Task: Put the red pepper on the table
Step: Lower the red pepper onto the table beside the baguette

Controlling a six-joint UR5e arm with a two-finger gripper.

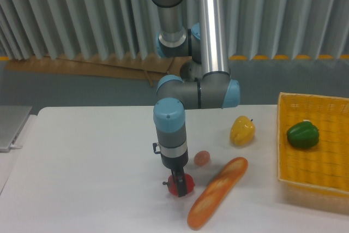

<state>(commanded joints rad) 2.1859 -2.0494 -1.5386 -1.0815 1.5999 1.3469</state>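
on the table (pixel 82 156), gripper (pixel 180 185) clamps the red pepper (pixel 175 185), bread loaf (pixel 217 192) just beside.

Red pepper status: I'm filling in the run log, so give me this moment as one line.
gripper: low, fingers around red pepper | pepper: at table level, contact unclear | release: not yet

grey ribbed wall (pixel 65 15), grey floor (pixel 82 88)
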